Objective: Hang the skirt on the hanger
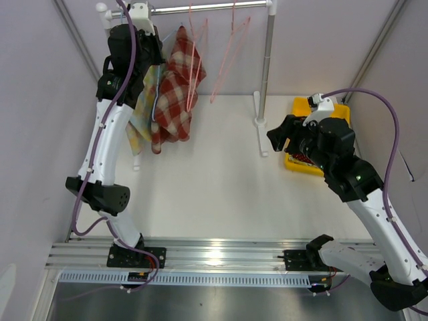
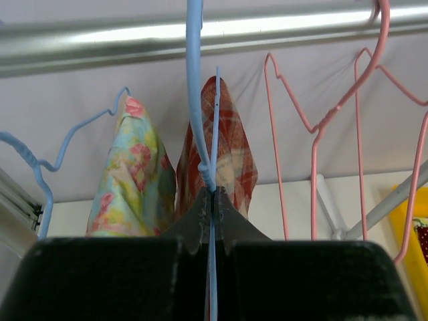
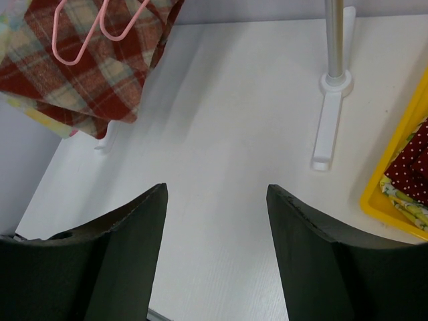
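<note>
A red plaid skirt [image 1: 175,93] hangs from the metal rail [image 1: 200,8] on a blue wire hanger [image 2: 194,87]. My left gripper [image 1: 155,59] is raised to the rail and shut on the blue hanger's wire just below its twisted neck, seen in the left wrist view [image 2: 214,195]. The plaid skirt [image 2: 231,154] hangs right behind the fingers. A floral skirt [image 2: 134,174] hangs to its left on another blue hanger. My right gripper [image 1: 281,134] is open and empty above the table [image 3: 215,190], near the rack's foot.
Empty pink hangers [image 1: 227,50] hang on the rail to the right of the skirts. The rack's post and white foot [image 1: 262,124] stand mid-table. A yellow bin [image 1: 334,110] with more clothes, including a red dotted cloth [image 3: 414,167], sits at the right.
</note>
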`<action>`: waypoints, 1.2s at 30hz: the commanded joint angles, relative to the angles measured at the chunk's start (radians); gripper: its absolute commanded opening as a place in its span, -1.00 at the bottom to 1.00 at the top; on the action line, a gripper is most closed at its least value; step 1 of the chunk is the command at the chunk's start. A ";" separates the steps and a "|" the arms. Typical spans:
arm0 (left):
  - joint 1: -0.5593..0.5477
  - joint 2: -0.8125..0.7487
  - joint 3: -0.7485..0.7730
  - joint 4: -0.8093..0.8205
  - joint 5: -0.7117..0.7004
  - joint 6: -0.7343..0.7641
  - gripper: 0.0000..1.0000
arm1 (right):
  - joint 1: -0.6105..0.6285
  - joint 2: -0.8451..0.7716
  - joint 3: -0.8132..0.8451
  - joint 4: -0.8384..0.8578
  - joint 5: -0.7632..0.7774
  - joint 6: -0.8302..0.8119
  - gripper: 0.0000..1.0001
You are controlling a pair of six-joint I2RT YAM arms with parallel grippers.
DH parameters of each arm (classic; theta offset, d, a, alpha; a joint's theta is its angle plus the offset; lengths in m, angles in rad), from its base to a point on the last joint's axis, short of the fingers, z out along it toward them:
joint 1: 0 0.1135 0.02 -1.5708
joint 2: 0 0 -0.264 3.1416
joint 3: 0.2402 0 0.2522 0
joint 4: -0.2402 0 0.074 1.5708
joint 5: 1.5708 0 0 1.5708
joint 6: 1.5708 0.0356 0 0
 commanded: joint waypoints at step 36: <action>0.085 0.045 0.079 0.105 0.169 -0.025 0.18 | -0.007 0.061 -0.002 0.021 0.022 0.012 0.34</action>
